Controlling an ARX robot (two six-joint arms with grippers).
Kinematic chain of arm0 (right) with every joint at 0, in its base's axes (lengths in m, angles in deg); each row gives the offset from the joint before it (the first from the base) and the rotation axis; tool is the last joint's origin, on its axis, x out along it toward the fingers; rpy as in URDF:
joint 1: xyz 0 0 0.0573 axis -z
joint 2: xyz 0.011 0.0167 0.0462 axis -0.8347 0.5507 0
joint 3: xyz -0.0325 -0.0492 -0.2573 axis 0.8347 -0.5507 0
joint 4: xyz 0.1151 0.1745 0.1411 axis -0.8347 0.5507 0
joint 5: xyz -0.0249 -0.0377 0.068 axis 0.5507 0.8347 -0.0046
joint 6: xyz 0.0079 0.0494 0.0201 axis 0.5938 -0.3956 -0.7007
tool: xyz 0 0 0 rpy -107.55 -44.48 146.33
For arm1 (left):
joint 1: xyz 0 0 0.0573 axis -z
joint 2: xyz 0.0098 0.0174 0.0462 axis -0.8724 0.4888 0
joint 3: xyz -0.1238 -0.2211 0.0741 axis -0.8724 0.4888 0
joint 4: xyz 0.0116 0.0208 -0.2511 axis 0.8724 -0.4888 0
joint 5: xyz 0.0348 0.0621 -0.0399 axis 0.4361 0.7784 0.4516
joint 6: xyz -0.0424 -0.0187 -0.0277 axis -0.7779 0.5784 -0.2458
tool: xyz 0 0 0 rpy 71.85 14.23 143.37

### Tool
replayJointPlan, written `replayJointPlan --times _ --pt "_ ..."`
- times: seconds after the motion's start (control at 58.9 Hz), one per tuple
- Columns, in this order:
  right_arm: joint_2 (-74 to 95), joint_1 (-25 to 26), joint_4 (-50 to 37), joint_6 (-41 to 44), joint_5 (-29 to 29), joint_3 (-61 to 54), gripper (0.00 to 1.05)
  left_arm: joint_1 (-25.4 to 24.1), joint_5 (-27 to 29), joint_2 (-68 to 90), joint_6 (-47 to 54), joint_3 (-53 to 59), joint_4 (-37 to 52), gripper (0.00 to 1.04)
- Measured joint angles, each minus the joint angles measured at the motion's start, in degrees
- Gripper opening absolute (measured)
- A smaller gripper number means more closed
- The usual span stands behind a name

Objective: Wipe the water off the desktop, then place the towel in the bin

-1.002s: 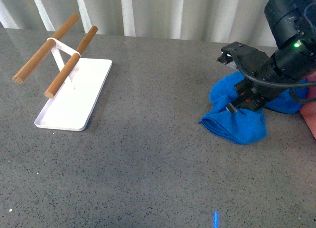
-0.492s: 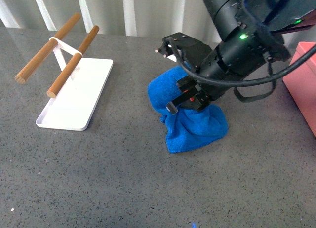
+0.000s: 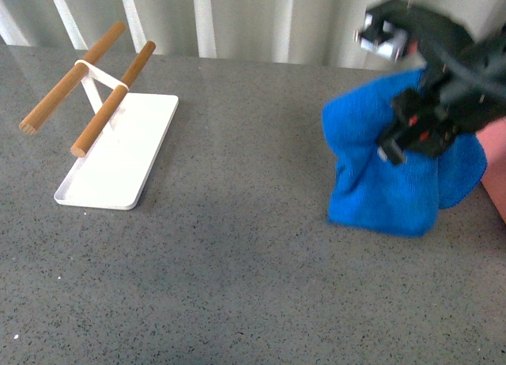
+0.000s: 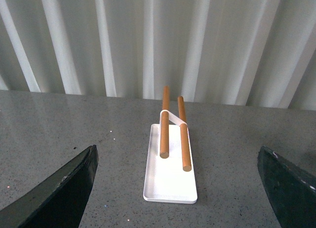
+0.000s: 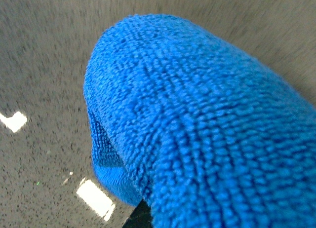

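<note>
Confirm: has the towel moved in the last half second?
Yes. In the front view the towel has swung right, away from the tray and toward the bin, gripped by the right tool.

Soft, even light; the right arm [image 3: 451,73] is motion-blurred, and the desktop [image 5: 44,50] smears beneath the towel [image 5: 207,114].

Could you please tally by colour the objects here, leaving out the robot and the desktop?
Blue: 1, the fluffy microfibre towel
White: 1, the flat tray
Brown: 2, the wooden rods
Salmon-pink: 1, the rectangular bin, only its edge showing
Total: 5
</note>
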Motion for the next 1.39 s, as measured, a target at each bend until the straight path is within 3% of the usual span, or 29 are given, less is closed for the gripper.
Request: replayJointPlan --times 0.221,0.408,0.526,0.781,1.087,1.273,1.392 --pt "-11.1 0.9 -1.7 -3.8 -0.4 8.4 0.04 0.0 0.0 0.0 0.0 0.0 0.0 0.98" --pt "-13.9 5.5 -4.1 -7.8 14.9 9.7 0.04 0.0 0.0 0.0 0.0 0.0 0.0 0.98" --pt "-15.0 9.1 -5.2 -7.6 21.8 7.5 0.04 0.0 0.0 0.0 0.0 0.0 0.0 0.98" --pt "-16.1 19.6 -6.1 -4.0 27.8 4.8 0.04 0.0 0.0 0.0 0.0 0.0 0.0 0.98" --pt "-16.3 28.6 8.7 7.0 21.9 5.4 0.04 0.0 0.0 0.0 0.0 0.0 0.0 0.98" --pt "-15.6 31.4 19.0 6.4 16.6 6.0 0.04 0.0 0.0 0.0 0.0 0.0 0.0 0.98" --pt "-13.3 31.9 18.0 6.0 16.2 6.0 0.04 0.0 0.0 0.0 0.0 0.0 0.0 0.98"
